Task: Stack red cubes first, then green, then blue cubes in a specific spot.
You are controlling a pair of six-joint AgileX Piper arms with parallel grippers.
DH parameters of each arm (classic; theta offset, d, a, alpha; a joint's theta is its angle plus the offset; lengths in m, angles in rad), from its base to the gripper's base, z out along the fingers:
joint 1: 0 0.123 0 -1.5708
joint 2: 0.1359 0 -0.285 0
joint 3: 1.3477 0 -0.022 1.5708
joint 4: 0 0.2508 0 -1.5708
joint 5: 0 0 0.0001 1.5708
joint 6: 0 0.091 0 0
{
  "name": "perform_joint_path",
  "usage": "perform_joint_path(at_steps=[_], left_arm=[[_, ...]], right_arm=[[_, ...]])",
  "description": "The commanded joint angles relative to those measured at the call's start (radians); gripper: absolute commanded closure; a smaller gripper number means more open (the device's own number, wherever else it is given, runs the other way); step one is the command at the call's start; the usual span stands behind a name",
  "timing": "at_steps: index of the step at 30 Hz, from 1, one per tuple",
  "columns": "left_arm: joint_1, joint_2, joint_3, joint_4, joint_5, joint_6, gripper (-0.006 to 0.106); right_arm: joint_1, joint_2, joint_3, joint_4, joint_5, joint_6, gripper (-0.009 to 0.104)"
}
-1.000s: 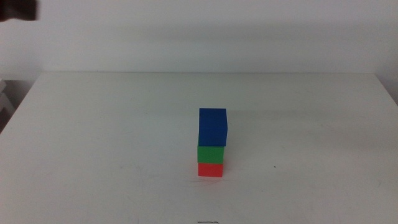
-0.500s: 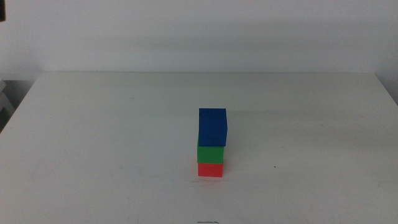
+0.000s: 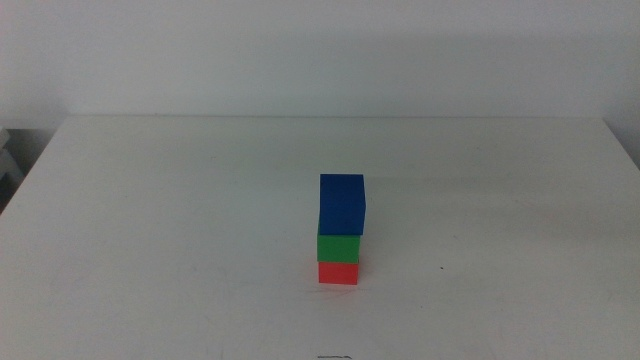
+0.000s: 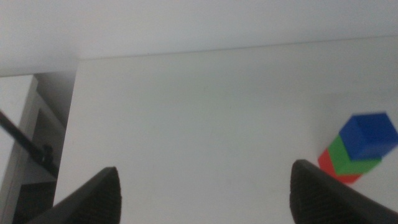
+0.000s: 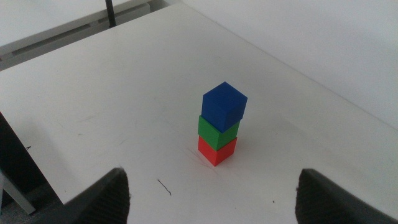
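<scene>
The three cubes stand in one stack near the middle of the white table. The red cube (image 3: 339, 272) is at the bottom, the green cube (image 3: 339, 247) sits on it, and the blue cube (image 3: 342, 204) is on top. The stack also shows in the left wrist view, with blue cube (image 4: 369, 135), green cube (image 4: 344, 160) and red cube (image 4: 333, 170), and in the right wrist view, with blue cube (image 5: 224, 106), green cube (image 5: 217, 132) and red cube (image 5: 217, 151). My left gripper (image 4: 205, 190) and right gripper (image 5: 211, 193) are open, empty and drawn back from the stack. Neither arm shows in the middle view.
The white table (image 3: 180, 220) ends at a back edge against a pale wall. Its left edge (image 4: 71, 124) drops to a dark frame and floor. A small dark scratch (image 5: 164, 186) marks the tabletop near the stack.
A dark part of the left arm at the top left corner of the middle view has moved out of the picture. The stack has not moved.
</scene>
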Motion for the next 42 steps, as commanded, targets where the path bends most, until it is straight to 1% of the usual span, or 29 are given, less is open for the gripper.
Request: perform_joint_path(at_steps=[1,3,5,7,9,10,12,14,15,19,22,25,29,31,33,35,42], left_arm=[[-0.002,-0.067,0.047,0.001,-0.061,-0.008,0.01],[-0.002,-0.126,0.129,0.0,-0.062,-0.008,0.01],[-0.002,-0.197,0.212,0.008,-0.076,-0.008,0.01],[-0.002,-0.273,0.3,0.022,-0.134,-0.008,0.01],[-0.002,-0.342,0.375,0.049,-0.232,-0.008,0.01],[-0.002,-0.373,0.424,0.059,-0.302,-0.008,0.01],[-0.002,-0.455,0.517,0.065,-0.441,-0.008,0.01],[-0.002,-0.536,0.636,0.065,-0.612,-0.008,0.01],[-0.002,-0.568,0.679,0.065,-0.656,-0.008,0.01],[-0.002,-0.703,0.871,0.065,-0.865,-0.008,0.01],[-0.002,-0.774,0.988,0.064,-0.935,-0.008,0.01],[-0.002,-0.833,1.095,0.051,-0.952,-0.008,0.01],[-0.002,-0.841,1.206,-0.025,-0.953,-0.008,0.01],[-0.002,-0.842,1.25,-0.045,-0.966,-0.008,0.01],[-0.002,-0.842,1.292,-0.048,-0.989,-0.008,0.01],[-0.002,-0.841,1.285,-0.045,-0.953,-0.008,0.01],[-0.002,-0.841,1.286,-0.045,-1.025,-0.008,0.01]], right_arm=[[-0.005,0.002,-0.023,-0.008,-0.077,-0.01,0.014],[-0.005,-0.001,-0.014,-0.011,-0.082,-0.01,0.014],[-0.012,-0.019,0.018,-0.033,-0.105,-0.01,0.014],[-0.043,-0.052,0.091,-0.078,-0.182,-0.01,0.014],[-0.109,-0.103,0.197,-0.127,-0.314,-0.01,0.014],[-0.153,-0.126,0.245,-0.137,-0.367,-0.01,0.014],[-0.243,-0.179,0.364,-0.139,-0.475,-0.01,0.014],[-0.321,-0.237,0.466,-0.136,-0.541,-0.01,0.014],[-0.364,-0.271,0.518,-0.136,-0.563,-0.01,0.014],[-0.504,-0.391,0.679,-0.136,-0.575,-0.01,0.014],[-0.577,-0.485,0.768,-0.136,-0.575,-0.01,0.014],[-0.609,-0.572,0.847,-0.136,-0.578,-0.01,0.014],[-0.616,-0.644,0.932,-0.138,-0.583,-0.01,0.014],[-0.617,-0.643,0.963,-0.141,-0.595,-0.01,0.014],[-0.617,-0.643,0.993,-0.141,-0.623,-0.01,0.014],[-0.617,-0.643,1.022,-0.139,-0.673,-0.01,0.014],[-0.618,-0.643,1.024,-0.128,-0.739,-0.009,0.014]])
